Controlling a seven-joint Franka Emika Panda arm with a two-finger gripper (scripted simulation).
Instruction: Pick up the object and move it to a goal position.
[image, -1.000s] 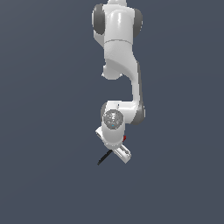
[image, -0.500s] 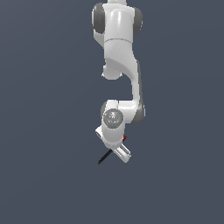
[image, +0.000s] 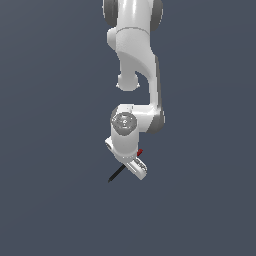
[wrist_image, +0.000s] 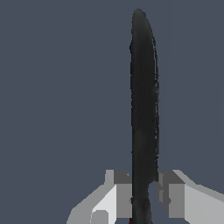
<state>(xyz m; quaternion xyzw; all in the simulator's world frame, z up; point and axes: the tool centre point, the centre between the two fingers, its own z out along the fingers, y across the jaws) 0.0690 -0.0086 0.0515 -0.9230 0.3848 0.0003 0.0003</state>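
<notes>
The knife shows in the exterior view as a thin black blade (image: 115, 175) sticking out toward the exterior view's lower left, with its short red end (image: 140, 151) poking out on the other side of the hand. My gripper (image: 134, 165) hangs below the white arm, shut on the knife near its red end. In the wrist view the black knife blade runs straight away from the camera, and my gripper (wrist_image: 144, 186) pinches it between the two grey fingers (wrist_image: 123, 192). The red end is almost hidden there.
A plain dark grey background fills both views. The white arm (image: 135, 50) reaches down from above in the exterior view. No goal marker shows.
</notes>
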